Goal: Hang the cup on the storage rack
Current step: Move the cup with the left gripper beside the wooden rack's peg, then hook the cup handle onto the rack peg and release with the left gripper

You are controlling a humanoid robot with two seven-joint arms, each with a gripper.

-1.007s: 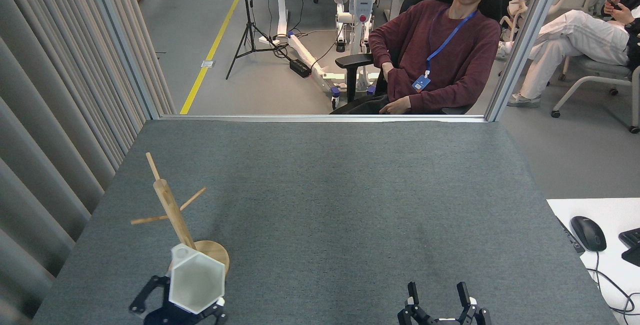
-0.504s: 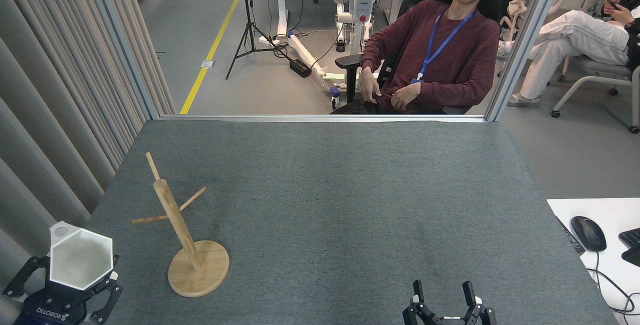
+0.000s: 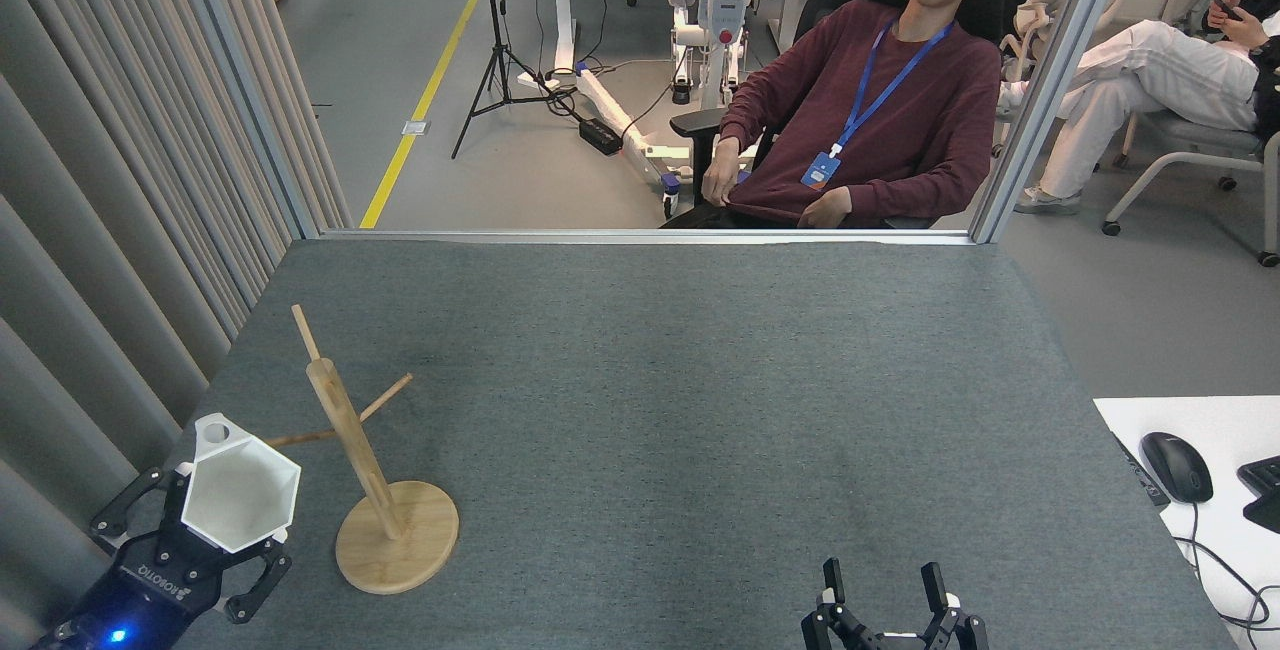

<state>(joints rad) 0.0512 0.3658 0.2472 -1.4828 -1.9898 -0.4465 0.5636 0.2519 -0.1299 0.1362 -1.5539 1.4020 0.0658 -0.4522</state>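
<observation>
Gripping cup [image 3: 243, 490], left pincer [image 3: 200, 545] beside storage rack [image 3: 360, 460]; right pincer [image 3: 885, 600] spread.

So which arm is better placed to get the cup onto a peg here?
The left. Its gripper already holds the cup, tab uppermost, right beside the storage rack and close to the peg pointing left. The right gripper is empty and open, far across the table.

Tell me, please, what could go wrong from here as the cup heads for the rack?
The tab hole on the cup is small and the pegs of the rack are thin, so the left gripper could miss the peg. The cup sits close beside the near peg; a sideways bump might tip the rack.
</observation>
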